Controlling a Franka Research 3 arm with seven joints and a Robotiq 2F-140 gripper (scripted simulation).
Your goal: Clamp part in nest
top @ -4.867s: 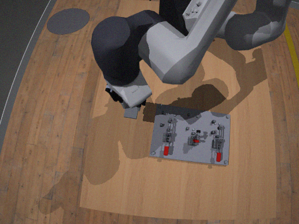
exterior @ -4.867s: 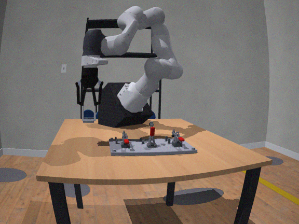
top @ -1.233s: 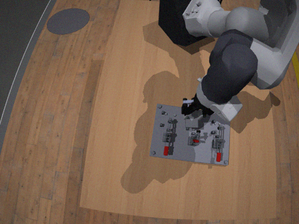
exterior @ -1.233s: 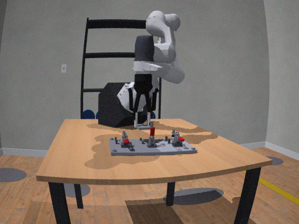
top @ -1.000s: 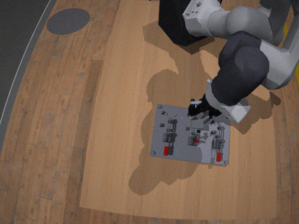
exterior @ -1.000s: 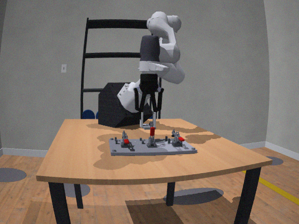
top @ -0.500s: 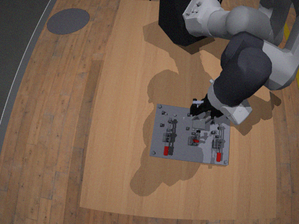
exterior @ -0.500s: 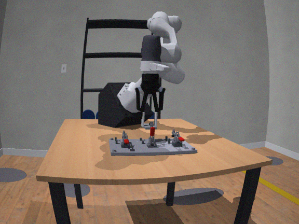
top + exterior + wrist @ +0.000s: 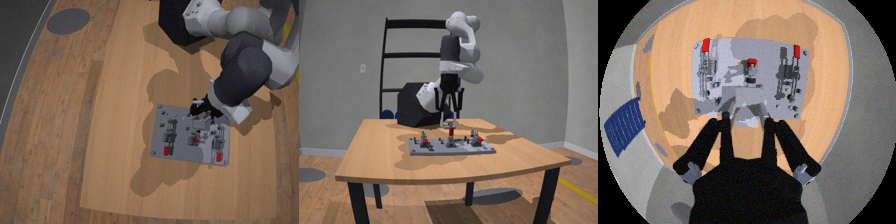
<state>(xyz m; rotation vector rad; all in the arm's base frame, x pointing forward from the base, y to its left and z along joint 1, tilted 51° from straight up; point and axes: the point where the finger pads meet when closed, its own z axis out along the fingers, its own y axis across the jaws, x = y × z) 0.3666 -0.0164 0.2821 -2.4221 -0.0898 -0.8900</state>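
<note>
The gripper (image 9: 201, 120) (image 9: 448, 125) (image 9: 747, 111) is shut on the grey rectangular part (image 9: 199, 124) (image 9: 749, 94). It holds the part roughly level, above the far side of the middle nest, clear of the grey fixture plate (image 9: 155, 145) (image 9: 439, 151) (image 9: 768, 47). The middle clamp's red handle (image 9: 195, 141) (image 9: 451, 131) (image 9: 752, 62) stands upright and its bar looks raised. The left clamp's red handle (image 9: 166, 150) (image 9: 425, 141) (image 9: 797, 51) and the right clamp's red handle (image 9: 218, 156) (image 9: 480, 139) (image 9: 706, 45) lie low, bars reaching over their nests; locking cannot be told. The part hides much of the middle nest.
Small posts and blocks stand around each nest, such as a left nest block (image 9: 162, 125). The side clamps flank the held part. The fixture stands on the wooden table (image 9: 117, 168) (image 9: 384, 166). The robot's black base block (image 9: 410, 103) is behind it.
</note>
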